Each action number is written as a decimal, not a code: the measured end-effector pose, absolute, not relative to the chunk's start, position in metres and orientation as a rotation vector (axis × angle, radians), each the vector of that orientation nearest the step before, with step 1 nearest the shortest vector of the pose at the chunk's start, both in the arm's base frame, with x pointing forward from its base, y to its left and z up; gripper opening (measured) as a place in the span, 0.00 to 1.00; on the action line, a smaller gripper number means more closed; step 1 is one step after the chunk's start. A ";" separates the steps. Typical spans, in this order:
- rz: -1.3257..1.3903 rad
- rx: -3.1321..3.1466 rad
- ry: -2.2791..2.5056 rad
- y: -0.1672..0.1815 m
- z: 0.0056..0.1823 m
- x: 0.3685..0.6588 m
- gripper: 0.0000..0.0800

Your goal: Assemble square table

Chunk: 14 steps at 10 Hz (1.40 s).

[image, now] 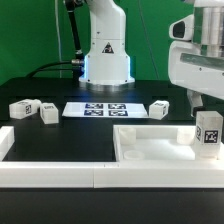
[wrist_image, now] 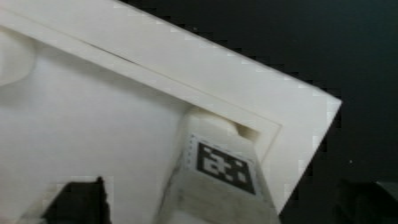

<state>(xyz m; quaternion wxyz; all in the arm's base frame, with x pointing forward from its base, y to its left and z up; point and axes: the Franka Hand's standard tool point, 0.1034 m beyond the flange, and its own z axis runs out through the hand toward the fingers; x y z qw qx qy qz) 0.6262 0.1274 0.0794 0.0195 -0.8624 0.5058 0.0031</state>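
The white square table top (image: 150, 147) with a raised rim lies on the black table at the exterior view's right. My gripper (image: 203, 106) is open around a white tagged leg (image: 208, 134) that stands upright in the top's right corner. In the wrist view the leg (wrist_image: 224, 168) sits between my dark fingers (wrist_image: 71, 203), with its far end at a corner inside the top's rim (wrist_image: 196, 60). The leg touches the top. Three more tagged legs lie loose: two at the left (image: 22, 107) (image: 49, 114) and one mid-table (image: 158, 108).
The marker board (image: 97, 109) lies flat in front of the robot base (image: 106, 60). Long white border rails run along the front (image: 90, 172) and the left edge (image: 5, 140).
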 end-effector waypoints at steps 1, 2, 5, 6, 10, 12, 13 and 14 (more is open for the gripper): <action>0.005 -2.756 1.427 0.126 0.079 0.626 0.81; 0.004 -2.778 1.386 0.127 0.079 0.626 0.81; -0.076 -3.125 0.467 0.124 0.079 0.629 0.81; -0.084 -3.153 0.254 0.117 0.079 0.631 0.81; -0.093 -3.164 0.081 0.112 0.079 0.633 0.66; -0.093 -3.159 0.137 0.113 0.079 0.633 0.49; -0.094 -3.142 0.311 0.113 0.079 0.633 0.36; -0.094 -3.129 0.410 0.113 0.079 0.633 0.36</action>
